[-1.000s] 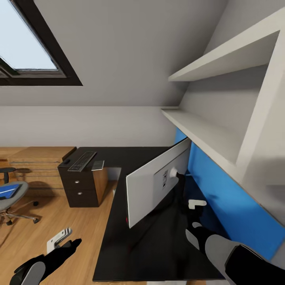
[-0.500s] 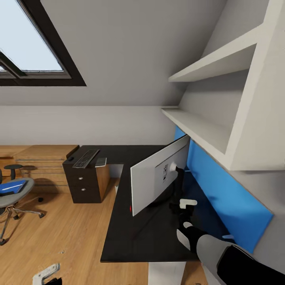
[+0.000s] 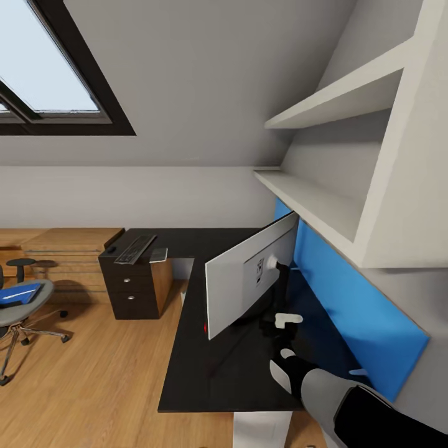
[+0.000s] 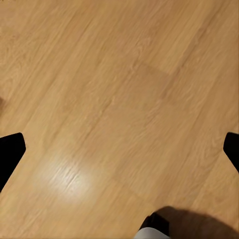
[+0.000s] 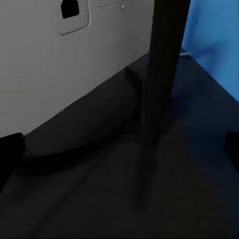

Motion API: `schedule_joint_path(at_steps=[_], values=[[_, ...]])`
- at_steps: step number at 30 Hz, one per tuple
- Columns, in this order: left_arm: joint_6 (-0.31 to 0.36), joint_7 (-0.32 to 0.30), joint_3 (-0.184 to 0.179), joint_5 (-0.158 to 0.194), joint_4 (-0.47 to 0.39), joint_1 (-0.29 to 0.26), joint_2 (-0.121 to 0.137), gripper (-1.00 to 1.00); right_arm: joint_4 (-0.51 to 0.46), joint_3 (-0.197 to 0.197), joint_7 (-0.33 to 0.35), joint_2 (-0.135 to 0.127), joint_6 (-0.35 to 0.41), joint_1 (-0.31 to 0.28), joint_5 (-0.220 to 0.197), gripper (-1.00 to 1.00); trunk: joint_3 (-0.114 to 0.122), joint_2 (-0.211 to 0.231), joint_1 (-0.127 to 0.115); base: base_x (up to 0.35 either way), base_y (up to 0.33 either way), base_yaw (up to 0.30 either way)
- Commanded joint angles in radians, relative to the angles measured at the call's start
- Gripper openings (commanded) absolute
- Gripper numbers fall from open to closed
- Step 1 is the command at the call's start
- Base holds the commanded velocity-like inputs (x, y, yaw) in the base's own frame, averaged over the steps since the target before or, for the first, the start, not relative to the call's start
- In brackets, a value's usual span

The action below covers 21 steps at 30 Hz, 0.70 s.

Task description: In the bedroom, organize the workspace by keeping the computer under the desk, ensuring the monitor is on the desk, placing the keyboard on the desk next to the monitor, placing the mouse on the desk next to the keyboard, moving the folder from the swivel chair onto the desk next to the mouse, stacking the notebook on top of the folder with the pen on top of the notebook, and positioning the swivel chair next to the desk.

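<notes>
Right gripper [image 3: 281, 323] behind monitor [image 3: 239, 286] on table [image 3: 199, 373] — fingers spread wide, near stand [image 5: 162, 64], clamping nothing. Left gripper [image 4: 119, 149] over wooden floor [image 4: 99, 99] — fingers apart.

Daylight is coming through a dark-framed skylight [image 3: 46, 74] in the sloped grey wall; white shelves [image 3: 323, 211] are hanging above the black desk.

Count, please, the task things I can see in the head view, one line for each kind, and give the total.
Desk: 1
Monitor: 1
Keyboard: 1
Swivel chair: 1
Folder: 1
Total: 5
</notes>
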Motion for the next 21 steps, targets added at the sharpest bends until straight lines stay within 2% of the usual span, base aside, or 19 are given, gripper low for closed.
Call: schedule_joint_path(at_steps=[1,6,10,18,19,21], values=[[0.002,0.005,-0.004,0.004,0.01,0.0,0.001,1.0,-0.007,0.008,-0.005,0.004,0.012,-0.001,-0.005,1.0,-0.002,-0.002,0.0,0.0,0.0,0.0],[-0.001,0.005,-0.005,0.004,0.027,0.0,0.002,1.0,-0.06,0.004,-0.022,0.007,0.077,-0.001,-0.006,1.0,-0.002,-0.002,0.0,0.0,0.0,0.0],[-0.001,0.005,-0.005,0.004,0.032,0.0,0.001,1.0,-0.138,0.001,-0.09,0.004,0.144,0.001,-0.007,1.0,-0.002,-0.002,0.0,0.0,0.0,0.0],[-0.002,0.005,-0.005,0.004,0.034,0.0,0.0,1.0,-0.273,0.001,-0.223,-0.004,0.198,0.039,-0.003,1.0,-0.002,-0.002,0.0,0.0,0.0,0.0],[-0.002,0.005,-0.005,0.004,0.036,0.0,0.001,1.0,-0.372,0.003,-0.287,-0.027,0.231,0.077,0.0,1.0,-0.002,-0.002,0.0,0.0,0.0,0.0],[-0.002,0.005,-0.005,0.004,0.036,0.0,0.001,1.0,-0.446,0.004,-0.325,-0.05,0.254,0.1,0.001,1.0,-0.002,-0.002,0.0,0.0,0.0,0.0]])
